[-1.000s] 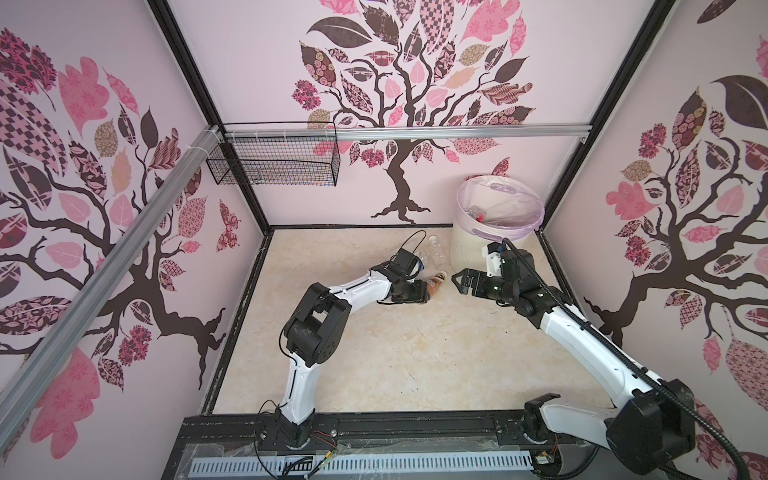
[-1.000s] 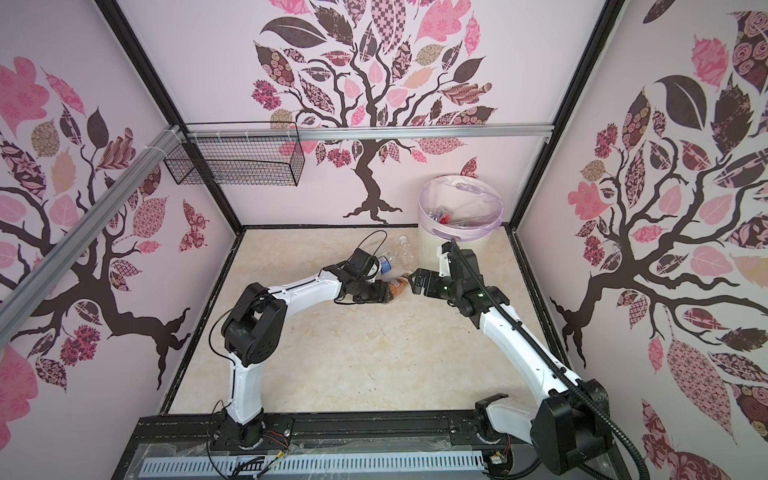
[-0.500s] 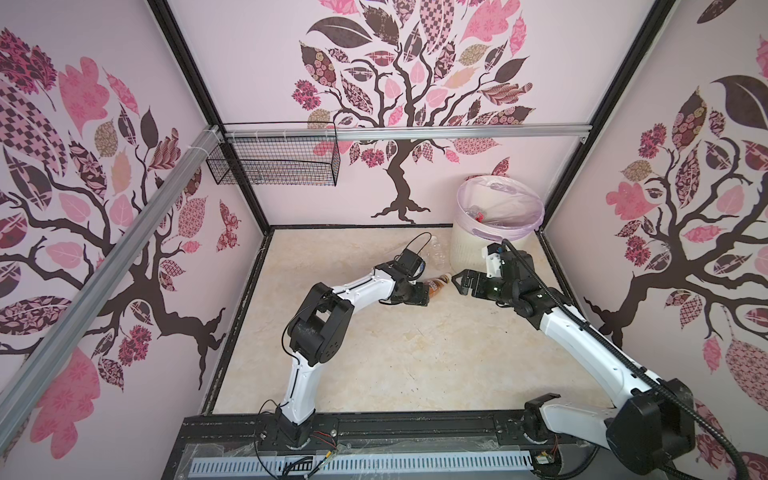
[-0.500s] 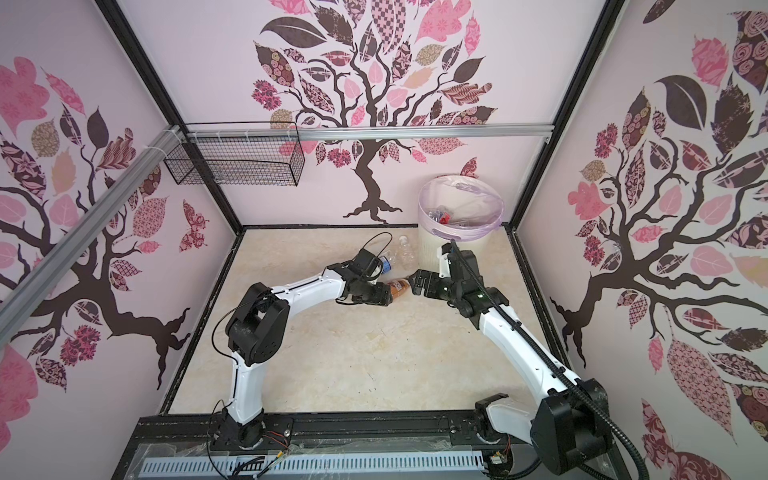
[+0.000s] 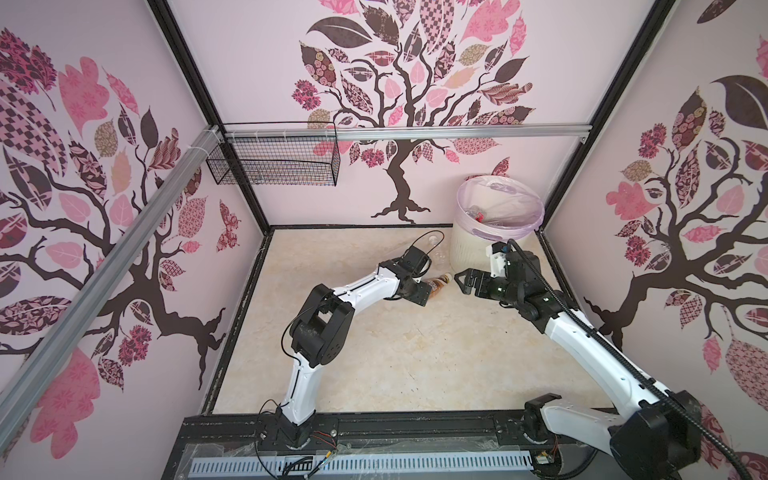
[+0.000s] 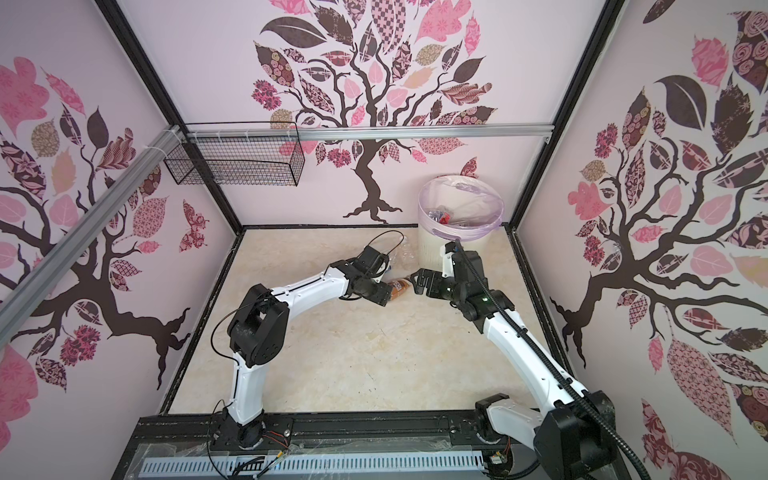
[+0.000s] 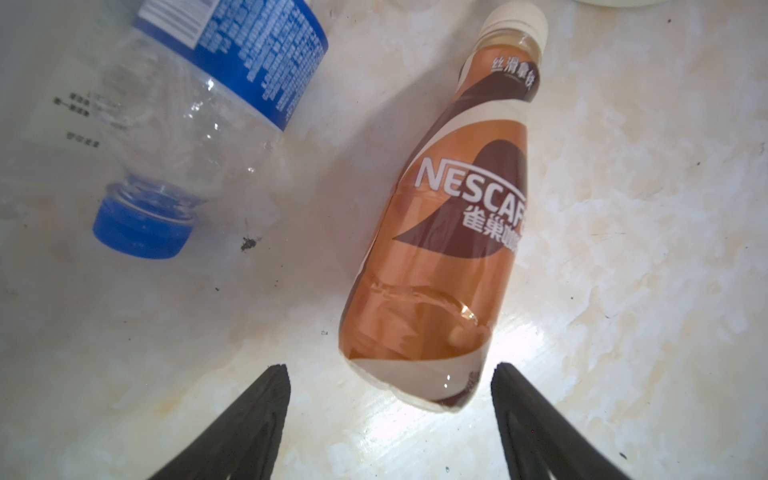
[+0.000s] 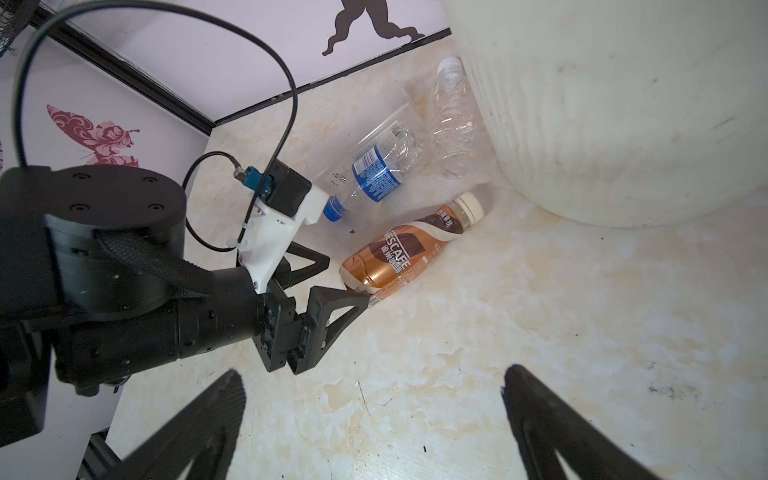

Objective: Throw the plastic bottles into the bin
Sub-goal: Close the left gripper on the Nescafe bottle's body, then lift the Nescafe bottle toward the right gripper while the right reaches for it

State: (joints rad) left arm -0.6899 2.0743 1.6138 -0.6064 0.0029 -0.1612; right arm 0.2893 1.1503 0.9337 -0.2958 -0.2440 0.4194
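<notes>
The bin (image 5: 467,249) stands in the far right corner of the desk (image 5: 395,353). Beside it hovers the right gripper (image 8: 374,374), fingers spread wide and empty. The left gripper (image 7: 390,370) has its fingers open either side of the base of a Nescafé bottle (image 7: 449,232), not closed on it. That bottle, a blue-capped water bottle (image 7: 187,124) and a white-capped clear bottle (image 8: 453,124) lie by the bin.

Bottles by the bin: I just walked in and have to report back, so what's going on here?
The left pincer stands open around the base of a brown Nescafe bottle lying on the floor beside the bin, not gripping it. The right pincer hovers open and empty nearby. A blue-capped bottle and a white-capped bottle lie there, outside the bin.
</notes>
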